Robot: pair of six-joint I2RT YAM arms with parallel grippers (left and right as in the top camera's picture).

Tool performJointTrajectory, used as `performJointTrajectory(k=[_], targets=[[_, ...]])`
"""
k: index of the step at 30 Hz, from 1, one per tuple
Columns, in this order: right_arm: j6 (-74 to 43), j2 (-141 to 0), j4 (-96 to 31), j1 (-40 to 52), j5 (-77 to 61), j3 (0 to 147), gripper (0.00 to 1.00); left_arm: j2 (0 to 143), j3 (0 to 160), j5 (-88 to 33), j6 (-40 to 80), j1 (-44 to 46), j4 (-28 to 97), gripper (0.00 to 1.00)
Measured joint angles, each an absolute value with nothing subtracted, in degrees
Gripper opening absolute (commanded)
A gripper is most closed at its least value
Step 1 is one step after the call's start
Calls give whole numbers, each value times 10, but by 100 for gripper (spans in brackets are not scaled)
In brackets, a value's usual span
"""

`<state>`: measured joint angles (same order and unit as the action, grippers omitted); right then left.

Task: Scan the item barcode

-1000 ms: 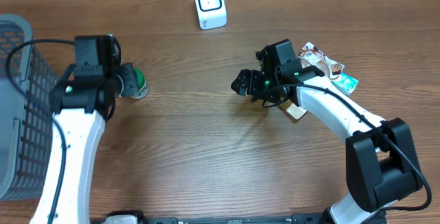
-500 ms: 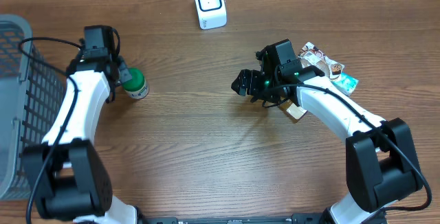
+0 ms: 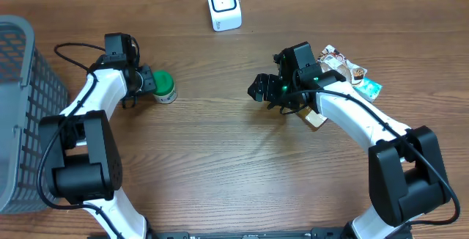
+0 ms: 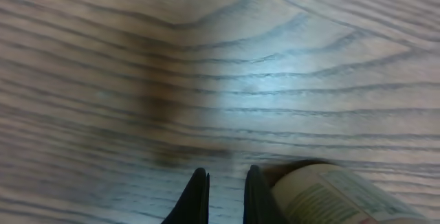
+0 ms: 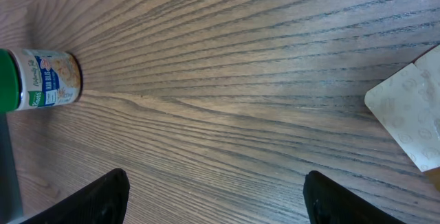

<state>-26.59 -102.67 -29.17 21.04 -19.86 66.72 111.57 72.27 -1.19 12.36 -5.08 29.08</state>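
Can (image 3: 163,89) stands upright on worktop (image 3: 220,158), touching or just beside L gripper (image 3: 144,82), which is clenched on nothing. R gripper (image 3: 256,89) is held wide, empty. Risk: can gets nudged & tipped over unless jaws are reopened. Open room is seen toward scanner (image 3: 223,5); basket (image 3: 18,56) borders L edge.

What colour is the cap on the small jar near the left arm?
Green cap, clearest in the overhead view.

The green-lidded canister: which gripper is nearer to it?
Left. The left gripper lies shut right beside the canister, not holding it; the right gripper hangs open far across the table.
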Motion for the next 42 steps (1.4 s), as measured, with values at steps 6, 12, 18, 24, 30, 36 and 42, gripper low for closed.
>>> performJointTrajectory(k=[6,12,18,24,30,36,42], targets=[[-266,-1027,-291,210,-199,667,82,1116,723,-59,118,-33,263,4],[-266,-1027,-291,210,-197,667,82,1116,723,-91,118,14,261,4],[-266,-1027,-295,210,-195,667,82,1116,723,-102,118,80,266,4],[-237,-1027,-311,210,-195,667,80,1116,723,-108,118,117,270,4],[-168,-1028,-441,211,-194,740,80,1114,741,-110,120,89,357,4],[-78,-1029,-519,242,-154,901,91,1069,823,-105,155,23,479,6],[40,-1027,-493,309,-101,946,100,982,895,-100,175,-50,533,62]])
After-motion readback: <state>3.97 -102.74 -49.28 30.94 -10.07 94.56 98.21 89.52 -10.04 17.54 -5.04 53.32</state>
